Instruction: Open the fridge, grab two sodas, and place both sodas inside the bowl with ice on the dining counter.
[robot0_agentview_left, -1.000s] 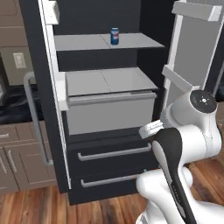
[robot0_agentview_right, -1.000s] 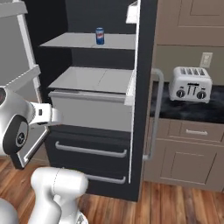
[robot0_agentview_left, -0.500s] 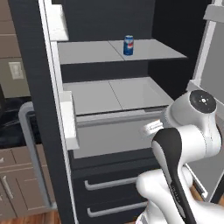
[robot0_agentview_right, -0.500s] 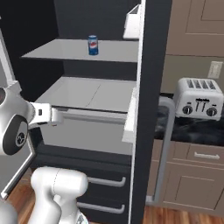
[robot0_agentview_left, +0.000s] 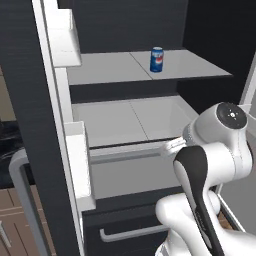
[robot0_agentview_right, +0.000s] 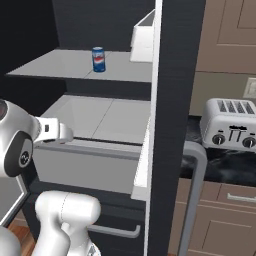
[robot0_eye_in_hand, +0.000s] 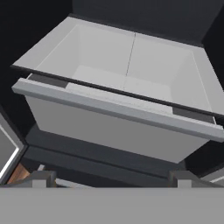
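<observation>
Your fridge (robot0_agentview_left: 30, 100) stands open so the blue can (robot0_agentview_left: 157, 59) on its shelf is reachable; your gripper (robot0_eye_in_hand: 111, 178) hangs spread wide, empty, facing the grey bin (robot0_eye_in_hand: 122, 131).

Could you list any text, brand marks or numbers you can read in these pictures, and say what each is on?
No text is legible.
Blue soda can: red-and-white round logo, lettering too small to read.
Toaster: knobs bear no readable markings.

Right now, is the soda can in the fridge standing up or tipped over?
Upright. The can stands on its base on the upper shelf, logo facing out, in both base views.
</observation>
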